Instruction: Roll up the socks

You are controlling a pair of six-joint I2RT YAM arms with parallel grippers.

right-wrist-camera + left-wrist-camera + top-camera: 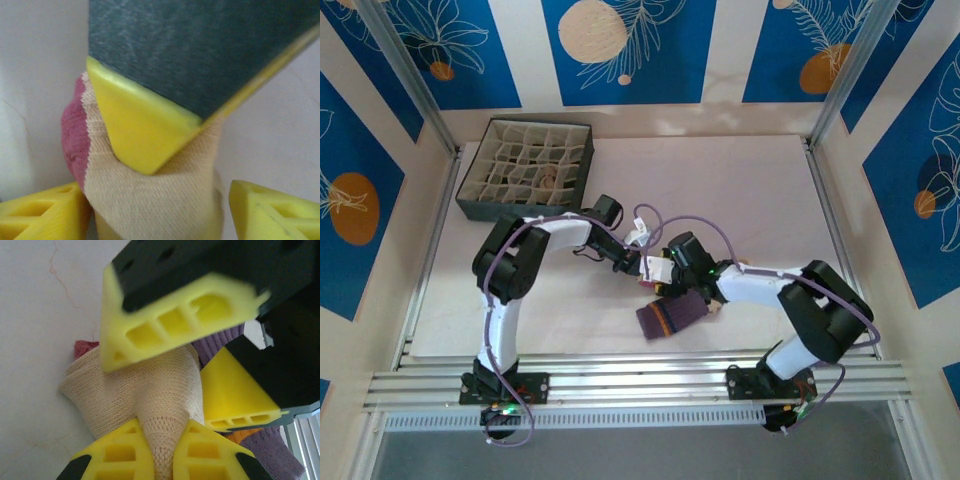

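Observation:
The cream sock [125, 395] with its red toe [84, 347] is bunched up at the table's middle, between both grippers. My left gripper [165, 445] is shut on a fold of its cream fabric. My right gripper [157, 205] is open, its yellow fingers [42, 215] standing on either side of the cream sock [150, 200], with a gap on the right side. From above, the left gripper [641, 262] and right gripper [665, 272] meet over this sock. The purple ribbed sock [672, 315] lies flat just in front of them, partly under the right gripper.
A dark grid-divided box [480, 200] stands at the back left, with a small tan bundle [552, 178] in one cell. White table surface [750, 190] stretches behind and to the right. Metal rails [640, 380] run along the near edge.

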